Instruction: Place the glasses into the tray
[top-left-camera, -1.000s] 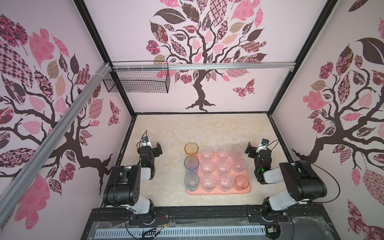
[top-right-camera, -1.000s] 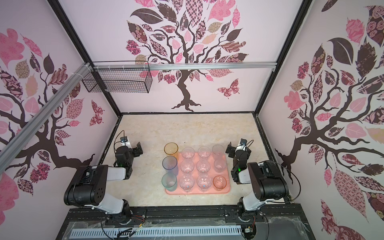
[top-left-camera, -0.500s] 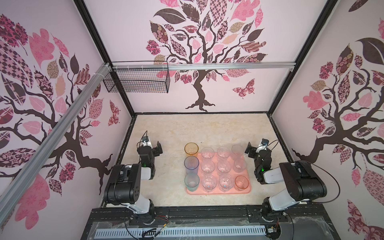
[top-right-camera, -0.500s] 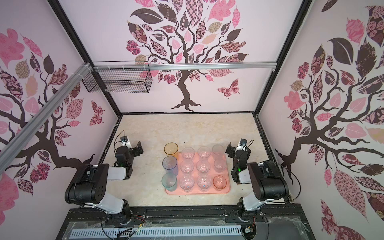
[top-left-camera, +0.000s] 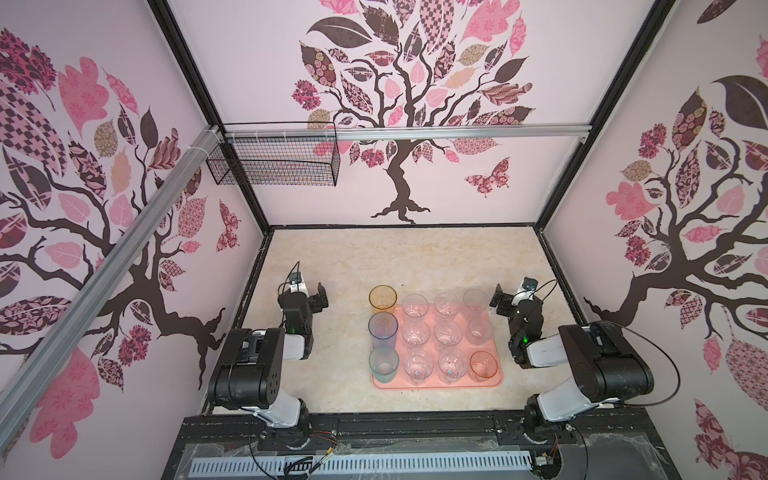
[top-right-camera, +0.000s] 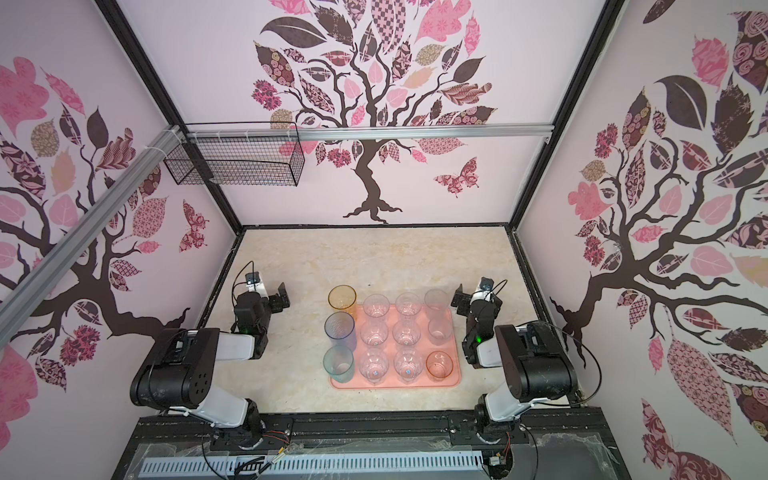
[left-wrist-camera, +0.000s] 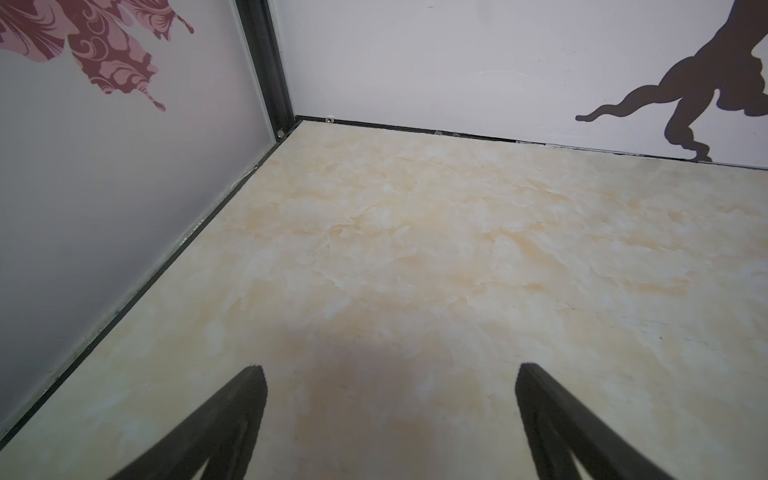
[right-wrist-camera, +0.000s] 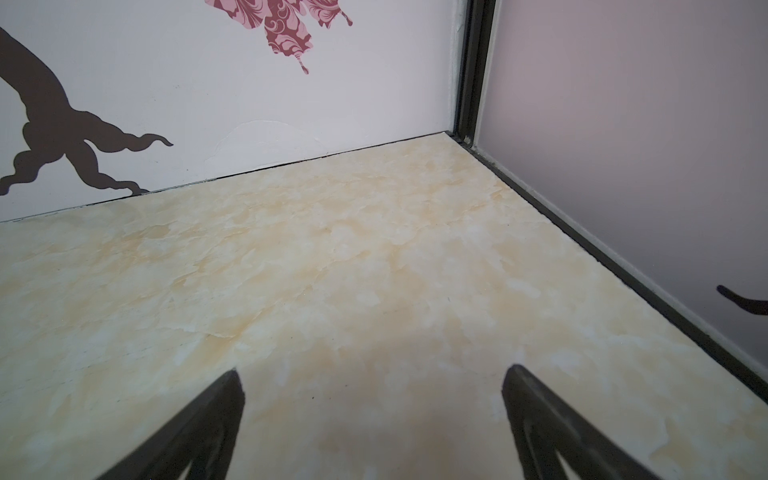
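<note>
My arms sit folded low, elbows back, either side of the flat salmon-pink tray (top-left-camera: 436, 385) at lower centre. My left pincer (top-left-camera: 319, 296) and right pincer (top-left-camera: 500, 298) are spread wide and empty over the marbled beige table (top-left-camera: 415, 257). The see-through tumblers (top-left-camera: 448, 332) stand upright in rows on the tray.

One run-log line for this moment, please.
left gripper: open, empty | right gripper: open, empty | glasses: twelve upright, grid at tray | amber glass: far-left corner, seating unclear
</note>
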